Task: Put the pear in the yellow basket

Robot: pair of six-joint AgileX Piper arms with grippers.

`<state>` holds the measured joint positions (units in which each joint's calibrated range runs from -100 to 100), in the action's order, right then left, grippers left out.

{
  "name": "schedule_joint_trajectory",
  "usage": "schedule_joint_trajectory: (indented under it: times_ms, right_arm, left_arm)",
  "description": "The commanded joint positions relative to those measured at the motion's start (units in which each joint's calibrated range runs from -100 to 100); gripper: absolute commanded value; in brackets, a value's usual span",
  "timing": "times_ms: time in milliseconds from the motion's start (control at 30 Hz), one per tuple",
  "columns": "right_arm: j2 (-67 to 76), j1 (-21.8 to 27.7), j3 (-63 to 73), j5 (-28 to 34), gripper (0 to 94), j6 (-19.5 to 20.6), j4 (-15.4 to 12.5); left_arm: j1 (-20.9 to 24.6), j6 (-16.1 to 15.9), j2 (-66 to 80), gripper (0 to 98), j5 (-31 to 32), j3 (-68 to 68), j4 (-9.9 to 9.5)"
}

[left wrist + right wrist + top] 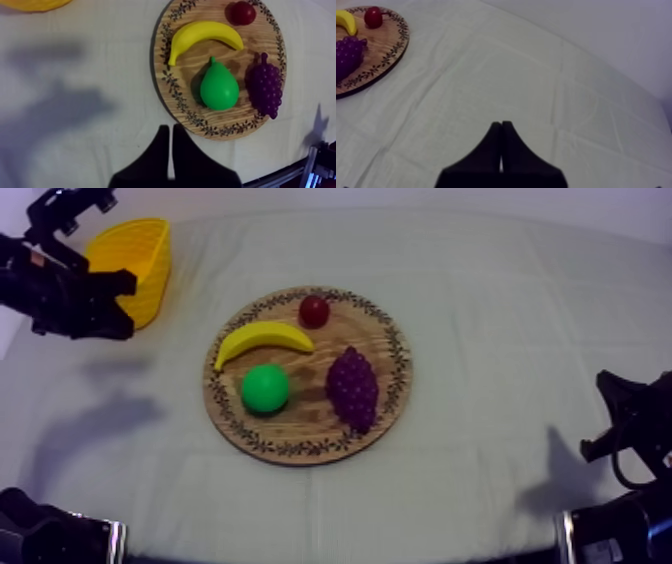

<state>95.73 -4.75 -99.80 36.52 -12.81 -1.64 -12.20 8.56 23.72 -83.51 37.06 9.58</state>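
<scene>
A green pear (265, 388) lies on the round wooden board (300, 428) at the table's middle, on the board's left half below the banana. From the left wrist view the pear (218, 89) lies stem toward the banana, beside the grapes. The yellow basket (135, 258) stands at the far left corner. My left arm (75, 298) hangs high in front of the basket. My left gripper (170, 131) is shut on nothing, over bare cloth left of the board (175, 90). My right gripper (501, 127) is shut too, low at the right side (625, 423), far from the board.
Sharing the board are a banana (262, 340), a small red fruit (314, 310) at its far rim and purple grapes (352, 388) on its right half. Bare cloth lies between board and basket, with the left arm's shadow on it.
</scene>
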Motion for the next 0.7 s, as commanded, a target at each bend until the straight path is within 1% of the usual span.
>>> schedule_joint_trajectory:
  times_ms: [0,200,367,667]
  right_arm:
    - [0.03,0.00,0.02,0.02,0.2,-0.01,0.01]
    - [0.03,0.00,0.02,0.02,0.2,-0.01,0.01]
    - [0.03,0.00,0.02,0.02,0.2,-0.01,0.01]
    - [0.03,0.00,0.02,0.02,0.2,-0.01,0.01]
  left_arm:
    - [-0.78,0.90,-2.83,0.0,-1.07,-1.70,-0.30]
    - [-3.97,4.07,-7.83,0.0,-2.88,-5.28,-1.44]
    - [-8.21,6.37,-12.31,0.0,-3.09,-10.05,-2.04]
    - [-15.50,9.47,-20.59,0.0,-4.74,-22.09,-2.35]
